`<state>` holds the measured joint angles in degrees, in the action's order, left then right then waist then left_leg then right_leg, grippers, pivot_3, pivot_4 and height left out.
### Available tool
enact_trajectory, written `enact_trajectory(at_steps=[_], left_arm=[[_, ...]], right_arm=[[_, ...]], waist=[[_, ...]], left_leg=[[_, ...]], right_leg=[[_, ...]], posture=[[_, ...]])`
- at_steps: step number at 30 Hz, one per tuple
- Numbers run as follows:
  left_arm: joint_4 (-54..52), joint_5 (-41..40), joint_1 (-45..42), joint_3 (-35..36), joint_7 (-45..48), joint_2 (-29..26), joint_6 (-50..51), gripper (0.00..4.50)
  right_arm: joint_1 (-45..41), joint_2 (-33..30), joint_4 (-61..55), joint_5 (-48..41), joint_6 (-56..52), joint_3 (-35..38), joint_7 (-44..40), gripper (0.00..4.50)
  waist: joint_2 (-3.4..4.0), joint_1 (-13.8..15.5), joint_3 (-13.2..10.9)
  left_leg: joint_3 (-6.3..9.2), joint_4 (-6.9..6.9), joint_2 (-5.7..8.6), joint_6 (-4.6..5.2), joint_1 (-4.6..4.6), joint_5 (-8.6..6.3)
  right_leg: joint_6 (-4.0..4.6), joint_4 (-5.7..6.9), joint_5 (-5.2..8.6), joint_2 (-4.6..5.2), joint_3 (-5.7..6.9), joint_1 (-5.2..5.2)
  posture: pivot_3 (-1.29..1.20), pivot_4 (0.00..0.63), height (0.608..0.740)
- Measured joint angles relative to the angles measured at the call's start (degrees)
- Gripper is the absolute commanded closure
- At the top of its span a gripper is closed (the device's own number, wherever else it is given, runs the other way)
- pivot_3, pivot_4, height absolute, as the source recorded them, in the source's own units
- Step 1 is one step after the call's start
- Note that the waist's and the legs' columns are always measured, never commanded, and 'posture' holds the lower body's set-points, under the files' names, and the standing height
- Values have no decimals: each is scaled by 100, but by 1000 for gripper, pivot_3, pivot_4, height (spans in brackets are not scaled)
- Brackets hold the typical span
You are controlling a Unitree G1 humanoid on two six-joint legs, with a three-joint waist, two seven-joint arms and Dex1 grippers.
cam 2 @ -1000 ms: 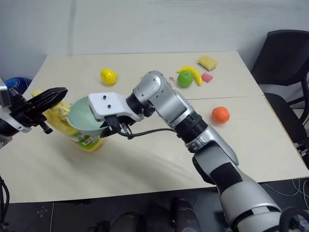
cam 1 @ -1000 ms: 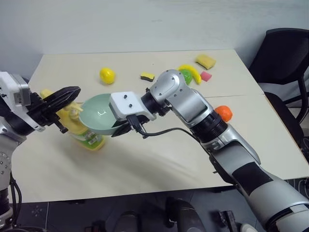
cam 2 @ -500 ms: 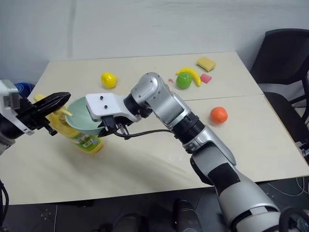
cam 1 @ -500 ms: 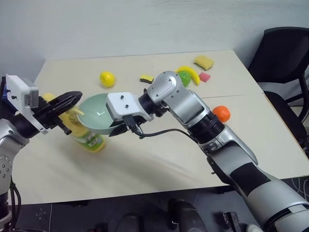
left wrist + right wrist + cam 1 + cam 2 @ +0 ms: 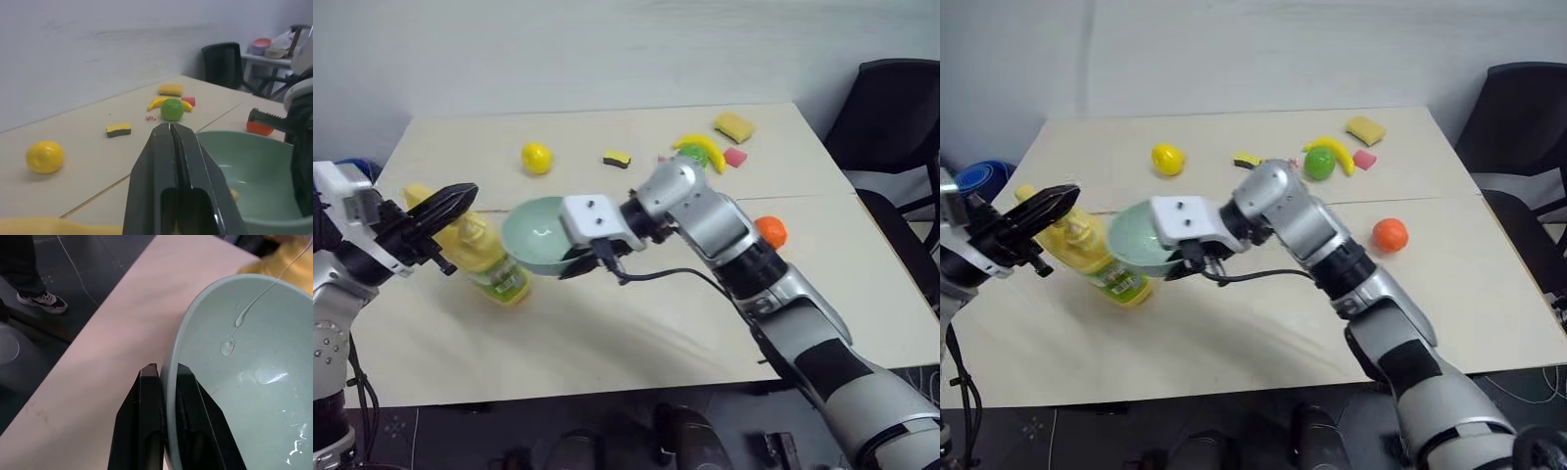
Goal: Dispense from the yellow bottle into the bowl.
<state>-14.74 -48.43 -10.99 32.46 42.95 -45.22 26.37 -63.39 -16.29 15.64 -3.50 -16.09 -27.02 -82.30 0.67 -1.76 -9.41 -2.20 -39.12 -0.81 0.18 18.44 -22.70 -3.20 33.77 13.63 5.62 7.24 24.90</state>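
bowl (image 5: 536, 235) mid-frame, my right pincer (image 5: 164, 382) was pinching its rim, light but slick inside | yellow bottle (image 5: 481, 257) left of frame on the bench (image 5: 636, 333), looked heavy, I'd grab the handle | left pincer (image 5: 462, 195) clenched empty over the pump

yellow bottle (image 5: 484, 259) upright on table; mint bowl (image 5: 536, 235) tilted beside it, w/ clear drops.

My arms are silver-grey with black bands. Behind my right pincer (image 5: 570, 266) sits a white block with two dark screws, trailing a black cable. My left pincer (image 5: 460, 195) has glossy black fingers.
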Motion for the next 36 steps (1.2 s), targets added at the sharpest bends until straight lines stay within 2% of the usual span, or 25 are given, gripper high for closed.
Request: enact_trajectory(at_steps=[3,6,11,15,16,18,22,27,29,32,36], left_arm=[[-95,-218,119,234,489,-182,3,4450],[-584,-355,676,246,955,-279,110,4450],[-1449,-249,1739,-134,1420,-192,99,4450],[-1692,216,2218,-495,1538,-26,-207,4450],[-1663,444,2286,-646,1534,59,-370,4500],[-1528,821,2281,-840,1461,271,-657,4500],[-976,1364,2462,-909,1328,548,-1117,3269],[-118,2339,2745,-1101,1372,831,-2357,1701],[181,2636,2788,-1109,1291,865,-2767,1092],[648,3022,2938,-1082,1104,913,-3249,1092],[978,3330,2984,-1123,885,928,-3508,1092]], right_arm=[[417,-484,72,17,401,141,9,4500],[923,-780,342,26,672,264,8,4500],[1507,-918,1636,361,2063,262,289,4500],[1531,-913,2471,587,3155,302,686,4500],[1543,-919,2583,590,3388,340,739,3858],[1595,-954,2619,551,3701,439,726,3310],[2185,-1204,2035,33,3912,835,447,1882],[3761,-1766,263,-1298,3471,1894,348,151],[4317,-1947,-206,-1572,3200,2275,561,0],[5355,-2130,-865,-1964,2896,2974,939,0],[6165,-2222,-1249,-2387,2793,3544,997,0]], waist=[[-8,-4,1],[-7,-17,-1],[-15,-38,-38],[-9,-32,-65],[-8,-22,-66],[-8,-4,-67],[-9,34,-67],[-11,88,-67],[-11,151,-67],[-10,186,-68],[-11,197,-69]], left_leg=[[-1,0,3,8,8,-9],[-7,2,3,15,9,-15],[-13,-1,-1,7,-9,-7],[-18,-3,-2,-5,-31,4],[-18,-3,-5,-6,-30,5],[-18,-3,-6,-5,-28,5],[-7,-2,-8,8,-16,-2],[-9,-3,-6,36,-13,-20],[-11,-3,-6,39,-17,-26],[-14,-2,-8,56,-18,-43],[-18,-2,-9,76,-22,-49]], right_leg=[[-1,-4,0,1,5,8],[-1,-20,0,0,9,4],[-2,-29,-1,-3,13,-24],[11,-22,1,-5,6,-30],[12,-21,1,-8,7,-29],[13,-17,1,-8,7,-26],[9,-16,-1,-5,17,-29],[-2,-48,-8,7,20,-41],[-2,-71,-8,8,19,-41],[-2,-70,-7,8,16,-40],[5,-63,-14,11,11,-40]], posture=[[0,150,740],[0,150,740],[0,150,740],[0,150,740],[0,150,740],[0,150,740],[0,150,740],[0,150,740],[0,150,740],[0,150,740],[0,150,740]])
